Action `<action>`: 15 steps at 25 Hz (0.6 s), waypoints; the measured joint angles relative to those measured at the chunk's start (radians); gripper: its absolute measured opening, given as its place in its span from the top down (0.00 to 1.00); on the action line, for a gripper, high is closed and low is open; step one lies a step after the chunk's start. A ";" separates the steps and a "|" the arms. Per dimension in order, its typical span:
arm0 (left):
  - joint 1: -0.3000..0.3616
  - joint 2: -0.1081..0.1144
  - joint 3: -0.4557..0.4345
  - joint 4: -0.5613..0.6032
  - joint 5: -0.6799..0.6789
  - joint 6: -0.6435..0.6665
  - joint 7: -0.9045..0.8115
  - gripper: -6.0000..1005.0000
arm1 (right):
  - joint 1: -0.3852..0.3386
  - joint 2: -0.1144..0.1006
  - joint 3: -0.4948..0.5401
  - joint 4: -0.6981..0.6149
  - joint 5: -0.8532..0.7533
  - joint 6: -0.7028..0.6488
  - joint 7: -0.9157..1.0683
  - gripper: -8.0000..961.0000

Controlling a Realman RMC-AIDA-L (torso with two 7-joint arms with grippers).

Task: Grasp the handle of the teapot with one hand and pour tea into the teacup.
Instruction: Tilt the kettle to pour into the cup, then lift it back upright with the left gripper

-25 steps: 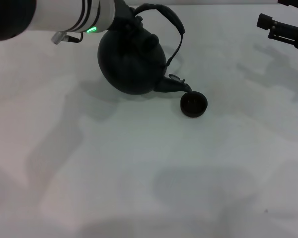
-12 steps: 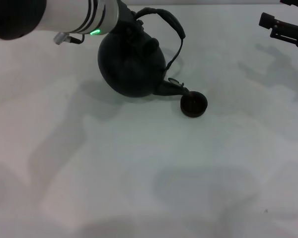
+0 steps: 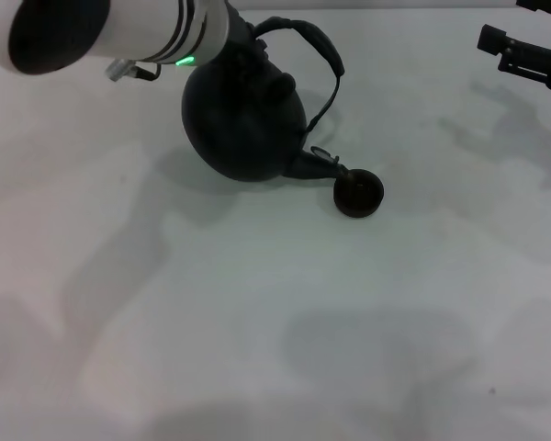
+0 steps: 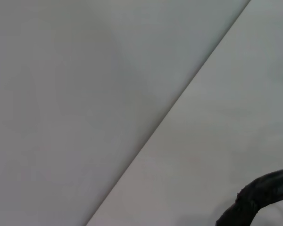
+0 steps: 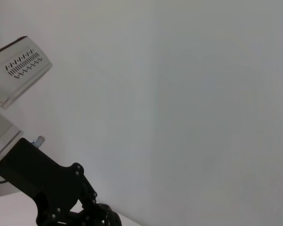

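Observation:
The round matte black teapot (image 3: 243, 124) is tilted toward the right, with its short spout (image 3: 321, 165) at the rim of the tiny dark teacup (image 3: 358, 194). The dark arched handle (image 3: 323, 46) rises over the pot's top, and a piece of it also shows in the left wrist view (image 4: 262, 195). My left gripper (image 3: 243, 41) comes in from the upper left at the end of the white arm and is shut on the handle, holding the pot tilted. My right gripper (image 3: 523, 50) is parked at the far right, off the table.
The white table (image 3: 257, 322) carries only the teapot and the teacup. Its far edge runs along the top of the head view. The left arm's white forearm (image 3: 101, 28) overhangs the upper left corner.
The left forearm has shifted a little to the right and the teapot has tipped slightly further toward the teacup. The teacup and the right arm have not moved.

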 joint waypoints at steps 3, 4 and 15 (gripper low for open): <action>-0.008 0.000 0.001 -0.003 0.000 -0.008 0.000 0.86 | 0.000 0.000 0.000 0.000 -0.001 0.000 0.000 0.09; -0.011 0.000 0.001 -0.003 0.000 -0.010 0.000 0.86 | 0.000 0.000 0.000 0.001 -0.002 0.000 0.000 0.09; -0.032 0.000 0.005 -0.008 0.006 -0.033 -0.001 0.86 | 0.000 0.000 0.000 0.011 -0.001 -0.001 -0.011 0.09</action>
